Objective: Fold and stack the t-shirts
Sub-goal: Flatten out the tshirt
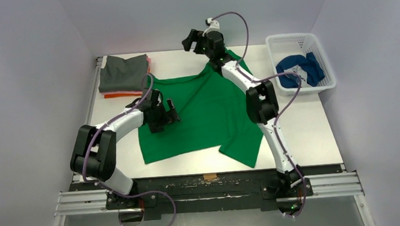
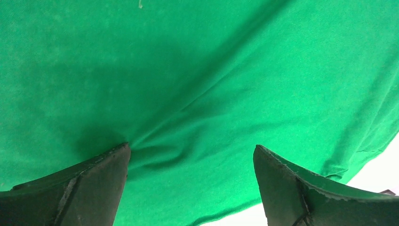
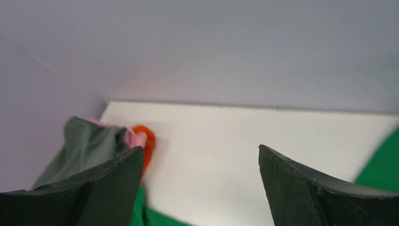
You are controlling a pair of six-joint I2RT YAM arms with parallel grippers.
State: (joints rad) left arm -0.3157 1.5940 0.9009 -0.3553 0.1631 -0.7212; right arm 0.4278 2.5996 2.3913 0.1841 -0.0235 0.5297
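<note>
I am working on the green t-shirt (image 1: 208,112). It lies open in the middle of the counter (image 1: 305,127), with its near edge close to the arm bases. It is not flat yet. The near right corner looks bunched, and long creases run across the cloth.

My left gripper (image 1: 172,112) sits low over the left side of the shirt. Its fingers are spread wide and hold nothing. In the left wrist view 1 fingertip (image 2: 120,155) seems to touch the cloth, and small creases run out from that spot.

Farther back, my right gripper (image 1: 193,41) hangs high over the far end of the shirt. Its fingers are spread wide too, with nothing between them.

At the far left is the stack. I see a dark grey t-shirt (image 1: 123,71) on top, a bit of pink t-shirt (image 1: 148,61), and an orange t-shirt (image 1: 117,95) at the bottom. At the far right a blue t-shirt (image 1: 296,69) waits in the white basket (image 1: 288,38).

I think this is the start of the green fold. Next, I need to bring the right gripper down to the cloth. Then both grippers must pinch an edge, pull the shirt smooth, and fold it over.
</note>
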